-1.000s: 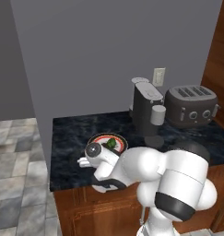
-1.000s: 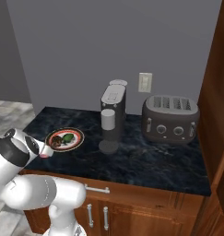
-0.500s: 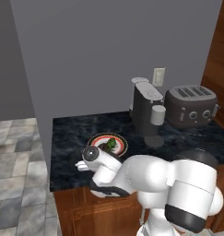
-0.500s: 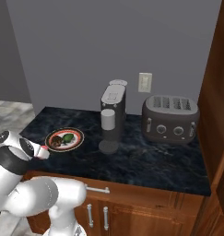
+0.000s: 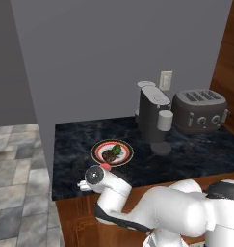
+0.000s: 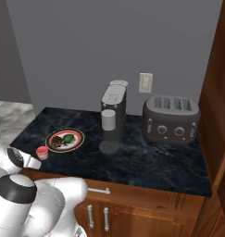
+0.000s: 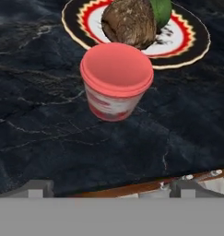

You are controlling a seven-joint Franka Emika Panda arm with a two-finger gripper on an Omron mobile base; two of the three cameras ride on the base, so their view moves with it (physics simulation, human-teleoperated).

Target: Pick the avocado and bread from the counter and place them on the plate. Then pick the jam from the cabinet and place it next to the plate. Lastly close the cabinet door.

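Since a second ago the arm has drawn back toward the counter (image 6: 146, 162) edge. The plate (image 7: 187, 46) holds the brown bread (image 7: 129, 20) and green avocado (image 7: 160, 10). The jam (image 7: 116, 79) stands upright just beside it. The gripper (image 7: 111, 190) hangs spread wide, empty.

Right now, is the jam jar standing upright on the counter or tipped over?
Upright: the jam jar stands on its base on the counter, pink lid on top, beside the plate.

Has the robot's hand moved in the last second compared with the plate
Yes. In the left base view the gripper end of the arm has pulled back from the plate toward the counter's front edge, leaving the jam standing beside the plate.
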